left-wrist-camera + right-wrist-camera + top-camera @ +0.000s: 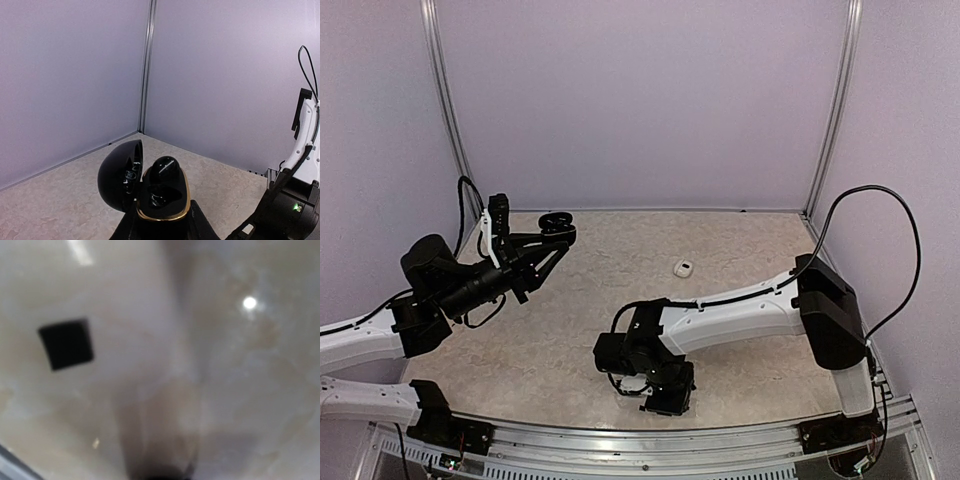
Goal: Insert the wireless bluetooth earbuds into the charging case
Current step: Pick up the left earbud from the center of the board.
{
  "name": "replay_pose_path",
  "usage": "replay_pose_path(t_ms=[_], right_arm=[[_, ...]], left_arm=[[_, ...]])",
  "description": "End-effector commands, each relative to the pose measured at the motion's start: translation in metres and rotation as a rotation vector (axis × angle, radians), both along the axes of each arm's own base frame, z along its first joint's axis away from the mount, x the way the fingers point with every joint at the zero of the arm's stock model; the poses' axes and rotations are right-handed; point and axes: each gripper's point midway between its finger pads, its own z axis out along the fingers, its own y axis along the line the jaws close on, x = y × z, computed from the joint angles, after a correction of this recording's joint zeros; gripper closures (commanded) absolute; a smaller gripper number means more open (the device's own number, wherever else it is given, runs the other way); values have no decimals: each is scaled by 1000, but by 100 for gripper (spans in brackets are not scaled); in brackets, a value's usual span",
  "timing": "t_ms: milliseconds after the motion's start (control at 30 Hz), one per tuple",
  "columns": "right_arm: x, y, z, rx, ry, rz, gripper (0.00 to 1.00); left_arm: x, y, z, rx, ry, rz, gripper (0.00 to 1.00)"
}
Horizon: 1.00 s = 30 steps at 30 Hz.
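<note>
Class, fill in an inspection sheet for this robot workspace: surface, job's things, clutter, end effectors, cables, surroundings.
Surface: marbled beige tabletop.
Job's things: open black charging case held raised, with one black earbud seated and the second socket apparently empty; small white object, possibly an earbud, on the tabletop.
Clutter: dark square patch in the blurred right wrist view, unidentified.
End effectors: left end effector shut on the charging case; right end effector low at the near tabletop, jaws not discernible.
Cables: black cable loops above the right arm; another cable by the left arm.
Surroundings: plain lilac walls, metal corner posts.
</note>
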Motion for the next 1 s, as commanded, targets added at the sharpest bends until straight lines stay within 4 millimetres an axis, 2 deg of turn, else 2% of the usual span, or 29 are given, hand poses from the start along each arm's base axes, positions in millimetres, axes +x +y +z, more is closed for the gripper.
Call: replay_pose_path(t_ms=[0,967], right_arm=[[-5,-1,-11,-7,20,-3,81],[-1,12,-7,30,11,5,72]], left_arm=[[-1,2,8,-10,-32,1,95],[-1,2,8,-6,-36,3,95]])
